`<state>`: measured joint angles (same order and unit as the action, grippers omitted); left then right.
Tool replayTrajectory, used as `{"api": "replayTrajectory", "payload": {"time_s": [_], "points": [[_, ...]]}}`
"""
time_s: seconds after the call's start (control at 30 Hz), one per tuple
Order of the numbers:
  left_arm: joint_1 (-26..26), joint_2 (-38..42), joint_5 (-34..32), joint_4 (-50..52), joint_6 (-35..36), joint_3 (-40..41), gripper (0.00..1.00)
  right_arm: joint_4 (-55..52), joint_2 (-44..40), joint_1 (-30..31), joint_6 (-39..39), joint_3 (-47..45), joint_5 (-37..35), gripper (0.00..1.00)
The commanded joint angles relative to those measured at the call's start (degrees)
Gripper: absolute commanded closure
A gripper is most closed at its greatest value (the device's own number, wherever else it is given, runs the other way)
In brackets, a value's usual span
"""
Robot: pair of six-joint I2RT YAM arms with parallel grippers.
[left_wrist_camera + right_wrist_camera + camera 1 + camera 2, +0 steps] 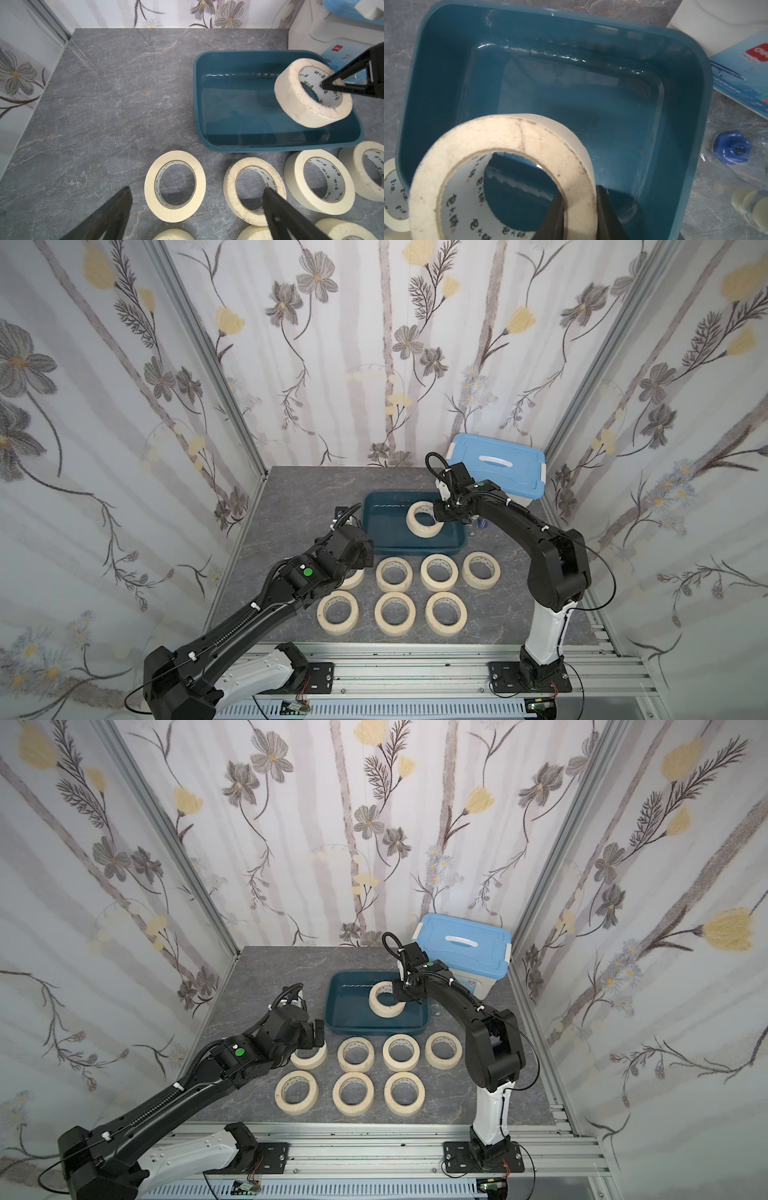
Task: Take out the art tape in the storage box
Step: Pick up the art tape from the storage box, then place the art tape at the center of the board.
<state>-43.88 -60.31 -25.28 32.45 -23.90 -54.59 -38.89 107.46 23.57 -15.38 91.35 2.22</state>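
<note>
right wrist view reveals right end effector (pixel 580 193) clamped on art tape (pixel 500 145) wall; left end effector (pixel 197 190) gapes empty

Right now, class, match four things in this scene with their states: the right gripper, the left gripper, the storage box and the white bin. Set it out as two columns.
Column one
1. right gripper
2. left gripper
3. storage box
4. white bin

Column two
A. light-blue lid on
B. shut on an art tape roll
C. dark teal, lidless
D. open, holding nothing

Pairs: 1-B, 2-D, 3-C, 4-A
</note>
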Motion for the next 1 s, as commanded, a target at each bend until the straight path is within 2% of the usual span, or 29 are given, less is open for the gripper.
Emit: {"api": "replayTrajectory", "payload": {"time_s": [0.0, 0.53, 0.97], "points": [[0.06, 0.48, 0.78, -3.80, 1.53, 0.44, 0.00, 0.77, -3.74, 0.15, 0.08, -3.07, 0.98, 0.79], [0.06, 4.08, 1.98, -15.50, 4.98, 4.34, 0.00, 0.34, -25.30, 0.25, -2.52, -24.13, -0.99, 0.78], [0.00, 3.53, 0.62, -18.36, 7.05, 4.64, 0.00, -5.45, -38.57, 0.15, -5.05, -35.75, -5.05, 0.77]]}}
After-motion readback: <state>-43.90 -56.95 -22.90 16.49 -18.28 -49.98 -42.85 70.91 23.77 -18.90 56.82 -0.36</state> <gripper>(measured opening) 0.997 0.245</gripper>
